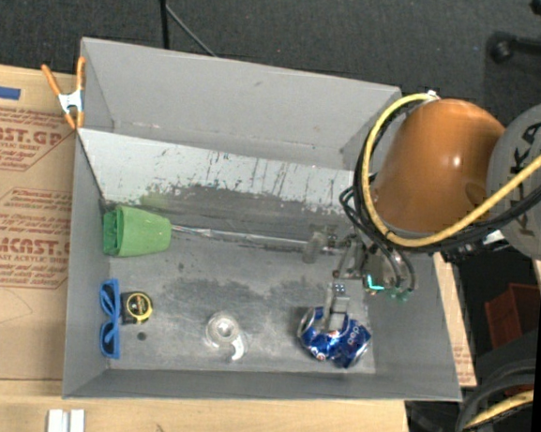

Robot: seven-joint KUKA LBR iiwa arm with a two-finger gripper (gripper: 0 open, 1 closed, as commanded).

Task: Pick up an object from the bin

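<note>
A crushed blue and white can (pixel 335 341) lies at the bin's front right. My gripper (pixel 329 276) hangs just behind and above it, open. One fingertip (pixel 338 306) comes down to the can's upper edge, and the other (pixel 319 247) stands farther back over bare floor. Nothing is held between them. A small clear plastic piece (pixel 224 333) lies left of the can on the front floor.
A green cup (pixel 135 232) lies on its side at the left wall. Blue sunglasses (pixel 109 318) and a yellow-black tape measure (pixel 137 307) sit in the front left corner. The arm's orange dome and cables hang over the bin's right rim.
</note>
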